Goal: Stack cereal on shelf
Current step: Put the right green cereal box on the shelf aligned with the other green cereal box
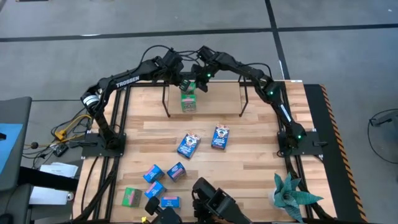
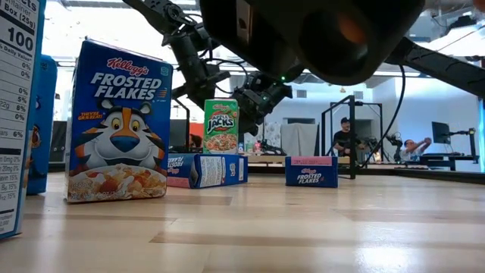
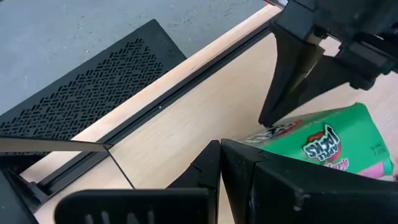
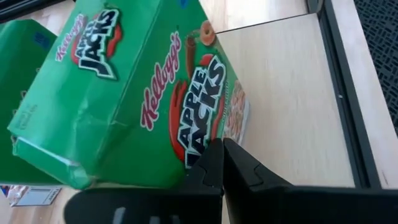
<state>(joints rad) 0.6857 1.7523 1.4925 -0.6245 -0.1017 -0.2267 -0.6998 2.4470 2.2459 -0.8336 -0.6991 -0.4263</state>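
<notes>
A green Apple Jacks mini box (image 1: 188, 102) stands upright on the light wooden shelf board (image 1: 217, 96) between black wire uprights; it also shows in the low view (image 2: 220, 127). A second green box (image 4: 25, 68) shows beside it in the right wrist view. My left gripper (image 1: 184, 81) is shut just far-left of the standing box's top. My right gripper (image 1: 202, 84) is shut at the box's far-right upper side. Dark blue boxes (image 1: 188, 145) (image 1: 220, 137), several light blue ones (image 1: 153, 173) and a green one (image 1: 131, 196) lie on the tabletop. My left gripper's shut fingers (image 3: 242, 168) lie close beside the green box's end (image 3: 273, 134); I cannot tell whether they touch it. My right gripper's shut fingertips (image 3: 268, 118) meet the green box at its upper end (image 3: 283, 127), slanting down from the table's far right. The box stands upright on the shelf board.
A potted plant (image 1: 292, 196) stands at the table's near right corner. The shelf's wire uprights (image 1: 166, 99) (image 1: 244, 99) flank the board. Bare tabletop lies between the shelf and the loose boxes. People sit in the room beyond the table (image 2: 345, 136).
</notes>
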